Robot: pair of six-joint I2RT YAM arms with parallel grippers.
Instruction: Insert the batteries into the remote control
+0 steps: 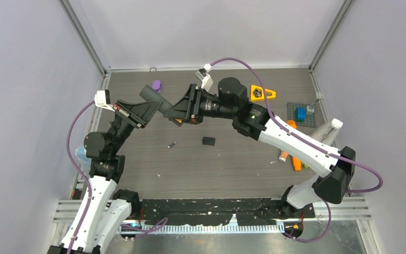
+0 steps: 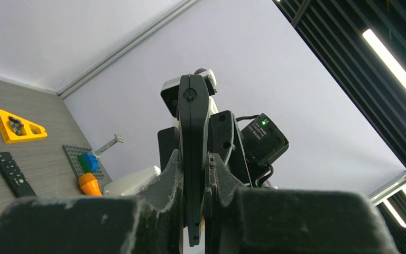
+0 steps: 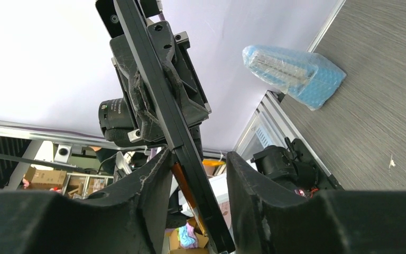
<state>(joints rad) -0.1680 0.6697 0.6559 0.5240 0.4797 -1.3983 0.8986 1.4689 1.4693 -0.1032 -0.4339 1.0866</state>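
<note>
My left gripper is shut on a black remote, held edge-on above the table. My right gripper faces it with its jaws around the far end of the same remote. An orange battery lies along the remote's face against the right gripper's left finger. A gap shows between the remote and its right finger. A small dark battery and a black cover lie on the table. A short orange battery lies at the right.
A second black remote lies on the table. A long orange stick, a yellow triangle and a grey baseplate with a blue brick are at the right. A purple piece sits at the back. A bubble-wrapped item lies left.
</note>
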